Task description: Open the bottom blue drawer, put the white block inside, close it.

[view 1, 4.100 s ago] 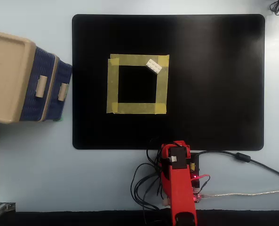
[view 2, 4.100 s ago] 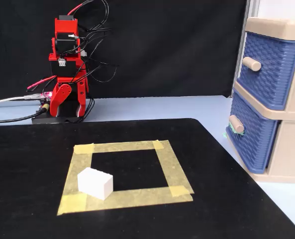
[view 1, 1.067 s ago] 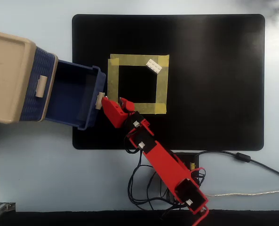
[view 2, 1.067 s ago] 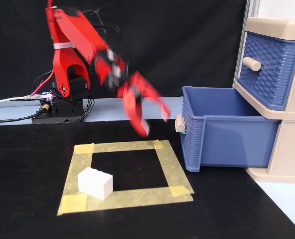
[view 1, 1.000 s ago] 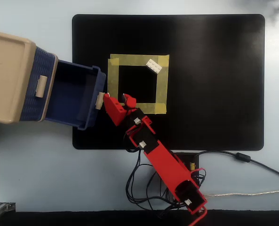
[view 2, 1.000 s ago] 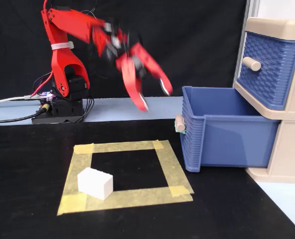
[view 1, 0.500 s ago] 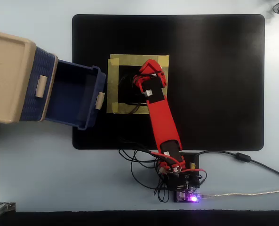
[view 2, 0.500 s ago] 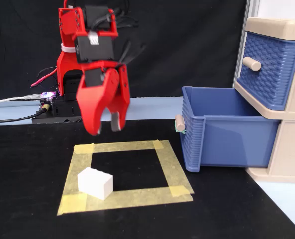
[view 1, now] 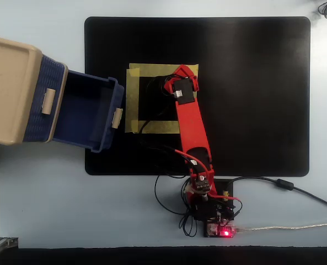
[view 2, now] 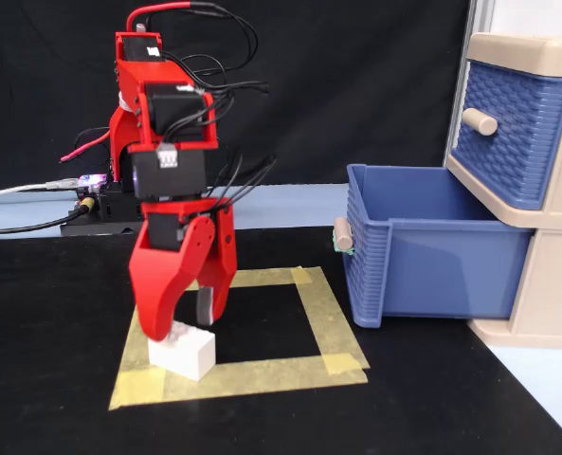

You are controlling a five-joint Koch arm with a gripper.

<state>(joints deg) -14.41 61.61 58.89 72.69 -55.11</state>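
The bottom blue drawer (view 2: pixel 432 270) is pulled far out of the beige cabinet (view 2: pixel 555 284). Its inside is empty and its beige handle (view 2: pixel 341 234) faces the arm. It also shows in the overhead view (view 1: pixel 89 113). The white block (view 2: pixel 188 355) lies on the mat at the near left corner of a yellow tape square (view 2: pixel 333 327). My red gripper (view 2: pixel 181 327) points down right over the block. Its jaws are apart, with the tips at the block's studded top. In the overhead view the arm (view 1: pixel 188 118) hides the block and the fingertips.
The upper blue drawer (view 2: pixel 508 133) is shut, with its handle (view 2: pixel 478 120) sticking out. A black mat (view 1: pixel 251 94) covers the table. The arm's base, its board (view 1: pixel 218 221) and cables sit at the mat's near edge in the overhead view.
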